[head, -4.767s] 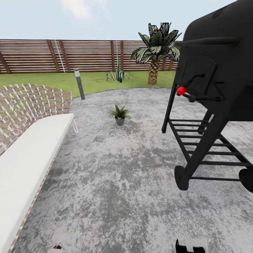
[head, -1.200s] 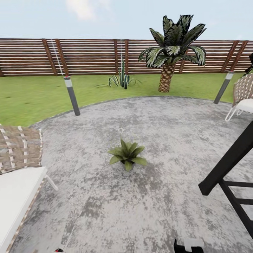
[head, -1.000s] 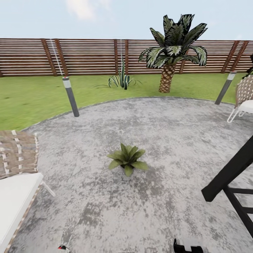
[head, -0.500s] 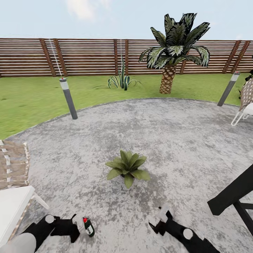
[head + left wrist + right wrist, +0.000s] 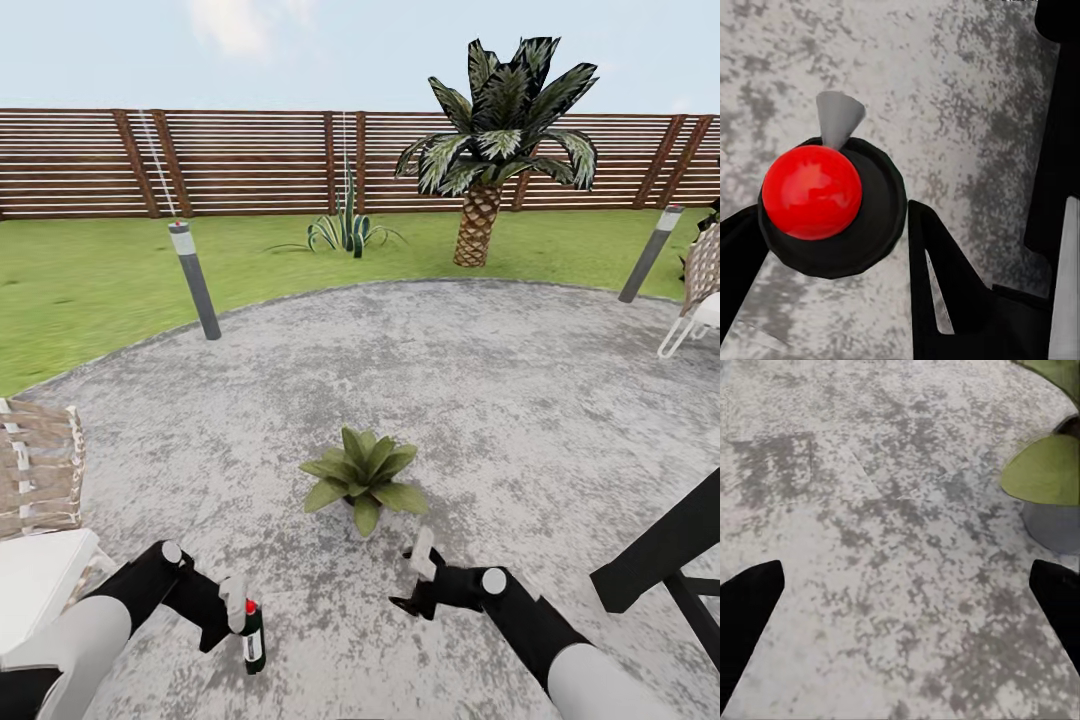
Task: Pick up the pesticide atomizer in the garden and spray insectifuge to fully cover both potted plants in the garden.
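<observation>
The small dark pesticide atomizer bottle with white band and red top sits between the left gripper's jaws, clenched on it, at seven o'clock from the low green-leaved potted plant in its grey pot on the mottled grey paving. The right gripper, jaws released and spread wide, hangs just beside the plant at five o'clock. From the left wrist, the red cap lies between the black fingers.
</observation>
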Robot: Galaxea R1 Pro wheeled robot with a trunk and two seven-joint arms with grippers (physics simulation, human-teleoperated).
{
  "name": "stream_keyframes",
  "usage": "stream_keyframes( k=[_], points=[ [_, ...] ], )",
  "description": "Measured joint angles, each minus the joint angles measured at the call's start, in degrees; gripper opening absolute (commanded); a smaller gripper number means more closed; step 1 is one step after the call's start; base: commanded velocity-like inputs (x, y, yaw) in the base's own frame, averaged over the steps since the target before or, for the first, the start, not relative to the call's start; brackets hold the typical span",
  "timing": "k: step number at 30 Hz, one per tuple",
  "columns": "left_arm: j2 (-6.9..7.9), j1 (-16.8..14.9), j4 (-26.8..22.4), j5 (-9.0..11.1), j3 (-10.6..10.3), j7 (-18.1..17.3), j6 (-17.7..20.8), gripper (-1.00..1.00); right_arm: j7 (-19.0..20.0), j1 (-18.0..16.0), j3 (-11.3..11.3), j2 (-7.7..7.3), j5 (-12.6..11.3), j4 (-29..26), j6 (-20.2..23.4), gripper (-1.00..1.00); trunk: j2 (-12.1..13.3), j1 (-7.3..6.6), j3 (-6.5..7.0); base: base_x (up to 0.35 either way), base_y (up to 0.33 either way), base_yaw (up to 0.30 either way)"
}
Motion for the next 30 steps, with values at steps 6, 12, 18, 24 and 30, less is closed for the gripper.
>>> stream_keyframes(
  k=[6,12,18,24,30],
  points=[
    [-2.28,0.0,-1.09,-0.17,-0.1,-0.3,-0.09,-1.0,4.5,0.0,0.22,2.01,0.26,-1.33,-0.01,-1.0,0.0,0.0,0.0,0.0,0.0,0.0],
    [-6.33,0.0,-1.11,-5.14,-0.1,-0.06,0.03,-1.0,7.6,-0.02,0.49,4.78,0.61,-1.31,-0.03,-1.0,0.0,0.0,0.0,0.0,0.0,0.0],
    [-7.73,0.0,-1.11,-6.35,-0.05,0.57,-0.01,-1.0,9.19,-0.01,0.56,6.54,0.59,-1.33,-0.07,-1.0,0.0,0.0,0.0,0.0,0.0,0.0],
    [-8.62,0.0,-1.2,-6.05,0.08,3.63,-0.27,-1.0,9.69,-0.01,0.56,7.74,0.56,-1.3,-0.12,-1.0,0.0,0.0,0.0,0.0,0.0,0.0],
    [-10.23,0.03,-1.19,-5.46,0.23,3.8,-0.61,-1.0,9.74,-0.01,0.55,7.78,0.56,-1.3,-0.16,-1.0,0.0,0.0,0.0,0.0,0.0,0.0]
  ],
)
